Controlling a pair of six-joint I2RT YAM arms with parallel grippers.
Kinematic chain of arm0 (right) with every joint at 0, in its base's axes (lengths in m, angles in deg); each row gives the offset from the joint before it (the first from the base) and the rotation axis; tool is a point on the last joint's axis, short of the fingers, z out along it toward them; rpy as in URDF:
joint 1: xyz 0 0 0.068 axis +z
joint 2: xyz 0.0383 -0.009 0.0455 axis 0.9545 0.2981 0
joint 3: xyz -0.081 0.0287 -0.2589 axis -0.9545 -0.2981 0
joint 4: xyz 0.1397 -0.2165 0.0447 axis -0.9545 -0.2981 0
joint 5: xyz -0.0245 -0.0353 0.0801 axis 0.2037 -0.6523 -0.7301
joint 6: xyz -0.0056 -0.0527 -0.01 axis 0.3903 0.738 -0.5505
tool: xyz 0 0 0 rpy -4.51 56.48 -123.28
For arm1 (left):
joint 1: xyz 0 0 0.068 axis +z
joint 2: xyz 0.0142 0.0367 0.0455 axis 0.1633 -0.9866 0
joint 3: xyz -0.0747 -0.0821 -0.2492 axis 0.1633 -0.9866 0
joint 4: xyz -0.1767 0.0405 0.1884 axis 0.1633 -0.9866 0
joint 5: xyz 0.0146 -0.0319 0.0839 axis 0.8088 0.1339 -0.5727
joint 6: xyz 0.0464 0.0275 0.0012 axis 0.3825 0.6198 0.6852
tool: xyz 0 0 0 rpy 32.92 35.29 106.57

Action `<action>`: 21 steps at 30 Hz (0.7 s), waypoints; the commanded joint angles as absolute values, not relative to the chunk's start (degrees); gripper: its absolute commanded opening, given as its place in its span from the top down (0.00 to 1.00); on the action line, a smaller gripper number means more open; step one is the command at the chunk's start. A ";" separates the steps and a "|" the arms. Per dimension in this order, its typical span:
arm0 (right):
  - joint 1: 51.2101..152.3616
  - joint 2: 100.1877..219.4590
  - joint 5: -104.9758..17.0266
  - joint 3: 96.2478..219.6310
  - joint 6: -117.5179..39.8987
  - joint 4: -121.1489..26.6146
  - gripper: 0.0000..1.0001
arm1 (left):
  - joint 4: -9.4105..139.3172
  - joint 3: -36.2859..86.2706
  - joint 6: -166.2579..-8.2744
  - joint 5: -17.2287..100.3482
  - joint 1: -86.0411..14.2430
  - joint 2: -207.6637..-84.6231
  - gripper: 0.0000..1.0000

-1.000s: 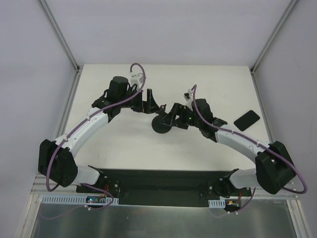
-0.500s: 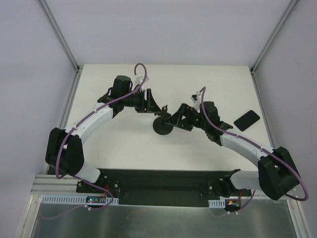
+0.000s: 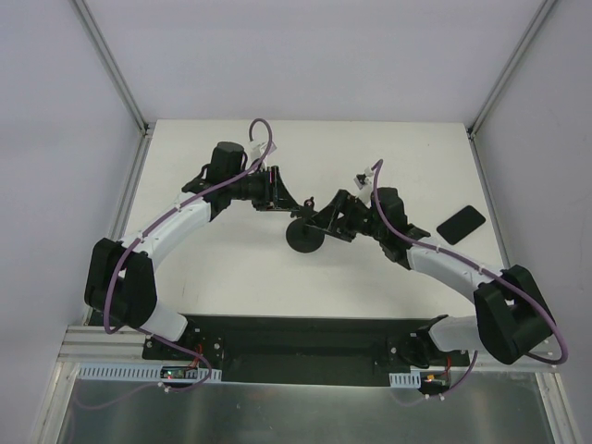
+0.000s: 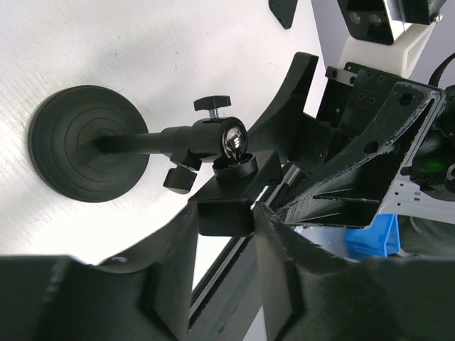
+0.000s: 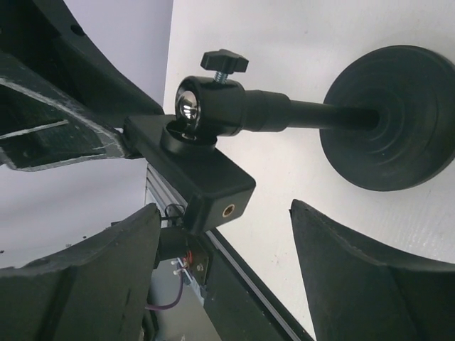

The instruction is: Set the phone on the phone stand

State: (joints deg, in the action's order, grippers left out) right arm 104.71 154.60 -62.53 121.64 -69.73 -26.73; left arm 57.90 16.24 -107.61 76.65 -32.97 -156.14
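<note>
The phone [image 3: 461, 224], a flat black slab, lies on the white table at the right, away from both arms. The phone stand [image 3: 304, 238] rests mid-table on its round disc base [image 4: 85, 142], with a thin post and a ball joint [image 4: 231, 138]. My left gripper [image 4: 226, 213] is shut on the stand's black clip head [image 4: 226, 207], both fingertips pressing its sides. My right gripper [image 5: 224, 207] is open. Its fingers [image 5: 355, 263] straddle the same clip head [image 5: 202, 177] with wide gaps and no contact.
The two grippers [image 3: 298, 205] [image 3: 319, 217] meet head to head above the stand. White walls with metal corner posts [image 3: 139, 120] enclose the table. The black base plate [image 3: 296, 338] runs along the near edge.
My left gripper's jaws have closed from wide open onto the stand's clip head. The right gripper has narrowed slightly and barely moved. The phone has stayed put.
</note>
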 commanded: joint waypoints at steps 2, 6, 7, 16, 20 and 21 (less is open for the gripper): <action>104.39 155.21 -63.49 124.23 -72.07 -20.39 0.28 | 60.21 15.23 -108.65 76.72 -33.04 -156.34 0.72; 104.39 155.91 -63.84 124.84 -72.07 -19.43 0.39 | 60.21 14.61 -108.47 76.28 -33.22 -156.08 0.78; 104.30 156.17 -63.84 125.02 -71.99 -19.43 0.42 | 60.21 14.18 -108.64 76.19 -33.22 -156.08 0.80; 104.30 157.49 -64.90 125.55 -71.46 -19.43 0.48 | 60.21 13.91 -107.68 76.81 -33.22 -155.12 0.61; 104.30 157.58 -67.26 126.60 -70.85 -19.95 0.34 | 59.78 14.17 -107.33 76.19 -32.96 -152.05 0.26; 104.39 157.49 -67.71 126.86 -70.49 -21.43 0.30 | 59.60 14.34 -107.33 76.10 -32.95 -151.60 0.19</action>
State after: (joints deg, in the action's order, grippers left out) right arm 104.49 157.50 -64.34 123.25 -71.79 -22.64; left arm 59.60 14.14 -108.22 76.21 -32.97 -155.97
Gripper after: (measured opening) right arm 0.638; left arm 0.706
